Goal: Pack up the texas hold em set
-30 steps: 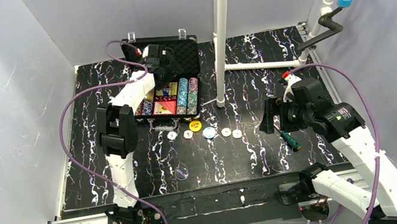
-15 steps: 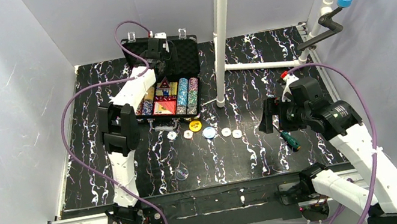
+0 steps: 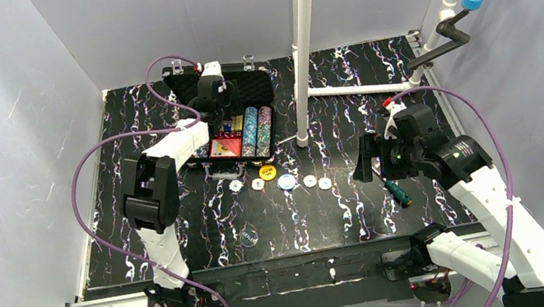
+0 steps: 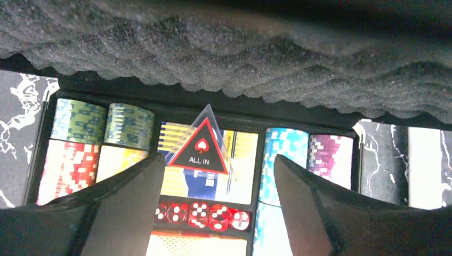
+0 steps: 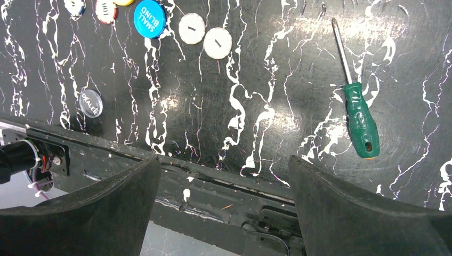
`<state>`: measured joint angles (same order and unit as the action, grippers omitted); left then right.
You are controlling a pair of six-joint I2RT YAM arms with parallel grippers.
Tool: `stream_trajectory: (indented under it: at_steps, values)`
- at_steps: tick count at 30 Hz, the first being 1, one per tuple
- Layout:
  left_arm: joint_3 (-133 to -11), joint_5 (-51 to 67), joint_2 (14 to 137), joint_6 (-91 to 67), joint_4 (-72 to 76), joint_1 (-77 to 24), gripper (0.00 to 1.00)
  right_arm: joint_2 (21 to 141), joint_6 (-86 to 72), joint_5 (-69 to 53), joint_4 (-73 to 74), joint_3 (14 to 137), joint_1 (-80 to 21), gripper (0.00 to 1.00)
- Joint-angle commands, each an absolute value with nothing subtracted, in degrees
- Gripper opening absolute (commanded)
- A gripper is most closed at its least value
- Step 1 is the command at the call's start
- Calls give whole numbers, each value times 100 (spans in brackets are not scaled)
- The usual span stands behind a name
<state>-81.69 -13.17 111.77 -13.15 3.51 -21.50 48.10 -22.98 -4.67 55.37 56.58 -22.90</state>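
Mat [image 3: 342,92]: black w/ white marble veining, glossy, flat. White round pole [image 3: 304,40] stands on it right of the case. Case [image 3: 263,80]: black, rectangular, hinged, lid up; lid lined w/ grey egg-crate foam [image 4: 224,48], wavy and soft-looking. Screwdriver [image 5: 360,120]: green ribbed handle, thin metal shaft, lying on mat apart from the set.

Vs 1 s back: left gripper [image 4: 216,176] has moved in over the tray centre, elbow swung left; it now covers more of the tray middle. Right arm, discs, screwdriver unmoved.

Set sits far left-centre of mat, by back wall. Left claw spread, nothing between fingers, hovering over the tray. Right gripper [image 5: 224,176] spread wide, empty, above bare mat near the front edge.

Tray: chip rows [image 4: 77,138] lie on edge in side slots; green, red/white, pale blue, pink, all stripe-edged. Red card deck [image 3: 224,149] at near side. Red triangle [image 4: 201,152], clear-rimmed, black face, spade + "ALL IN", lies in the mid slot on a blue/yellow printed face. Red see-through dice [image 4: 202,216] in a row just below it.

Out on mat in front of case: blue "SMALL BLIND" disc [image 5: 150,17], white discs [image 5: 192,28], yellow disc [image 3: 268,172], clear "DEALER" disc [image 5: 90,102] set apart nearer the front.
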Motion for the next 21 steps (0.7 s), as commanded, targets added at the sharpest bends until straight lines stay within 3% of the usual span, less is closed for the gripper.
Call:
stream_trajectory:
  at_steps: [1,8,12,21]
  values:
    - [-8129,-1216,11019,-1442,635,-2123,76,4779,-2382,-553,5414,5758,-2303,96]
    - [-8670,-1142,11148,-1372,232,-2114,84,4757,-2397,-545,5435,5792,-2303,96]
    - [-9107,-1041,11034,-1326,-233,-2112,97,4765,-2391,-545,5433,5824,-2303,96]
    - [-9644,-986,10853,-1234,-953,-2112,98,4720,-2415,-646,5388,5799,-2303,96]
